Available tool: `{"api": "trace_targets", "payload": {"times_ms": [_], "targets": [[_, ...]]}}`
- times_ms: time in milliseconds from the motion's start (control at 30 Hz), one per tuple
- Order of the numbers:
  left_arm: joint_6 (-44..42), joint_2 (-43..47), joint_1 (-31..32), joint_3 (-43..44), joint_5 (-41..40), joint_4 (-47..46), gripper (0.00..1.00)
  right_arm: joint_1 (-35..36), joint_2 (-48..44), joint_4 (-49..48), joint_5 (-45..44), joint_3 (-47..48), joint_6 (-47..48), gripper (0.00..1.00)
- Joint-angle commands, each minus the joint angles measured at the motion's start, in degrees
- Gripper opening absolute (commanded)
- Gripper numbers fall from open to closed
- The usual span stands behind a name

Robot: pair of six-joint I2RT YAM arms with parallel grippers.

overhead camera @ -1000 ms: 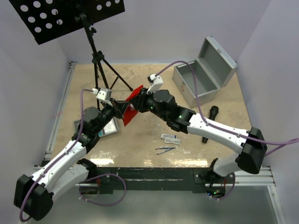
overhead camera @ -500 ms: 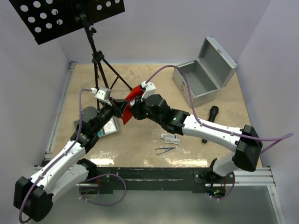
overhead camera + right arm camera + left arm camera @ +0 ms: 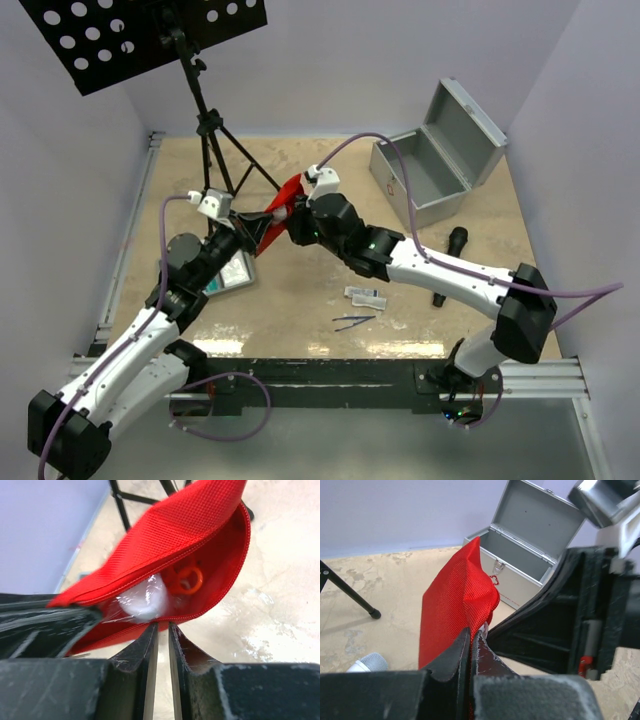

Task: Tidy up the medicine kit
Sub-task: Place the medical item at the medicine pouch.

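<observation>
The red pouch [image 3: 284, 197] hangs in the air between my two grippers, over the middle of the table. My left gripper [image 3: 252, 228] is shut on its fabric; the left wrist view shows the jaws [image 3: 472, 632] pinched tight on the red cloth [image 3: 452, 605]. My right gripper [image 3: 162, 625] is nearly shut, its tips on the lower lip of the pouch's open mouth [image 3: 200, 535]. Inside are a white wrapped roll [image 3: 145, 597] and an orange scissors handle [image 3: 187, 577]. The silver case [image 3: 430, 165] stands open at the back right. The grey tray [image 3: 232, 274] lies under my left arm.
A black tripod stand [image 3: 205, 125] with a perforated plate stands at the back left. Small white packets [image 3: 365, 296] and tweezers [image 3: 353, 321] lie near the front centre. A black cylinder [image 3: 450, 262] lies beside my right arm. A grey-headed microphone [image 3: 367, 662] shows in the left wrist view.
My right gripper has moved down, closing in on the pouch. My left gripper and the pouch have risen slightly.
</observation>
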State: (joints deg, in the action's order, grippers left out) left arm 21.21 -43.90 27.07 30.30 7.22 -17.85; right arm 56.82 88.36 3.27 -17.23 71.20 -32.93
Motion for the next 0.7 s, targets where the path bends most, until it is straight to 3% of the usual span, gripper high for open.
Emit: {"api": "trace_targets", "payload": {"times_ms": [0,433,667], "targets": [[-1.35,0.57,0.26,-0.33,0.25,-0.52,0.0,-0.13,-5.3,-6.78,1.93,-0.18,1.29,0.2],[-0.47,-0.05,0.26,0.46,0.95,-0.88,0.0,-0.13,-3.81,-5.73,4.66,0.78,1.99,0.21],[-0.82,-0.13,0.26,0.63,0.69,-0.26,0.0,0.22,-7.84,-8.01,4.84,-2.2,1.9,0.21]]}}
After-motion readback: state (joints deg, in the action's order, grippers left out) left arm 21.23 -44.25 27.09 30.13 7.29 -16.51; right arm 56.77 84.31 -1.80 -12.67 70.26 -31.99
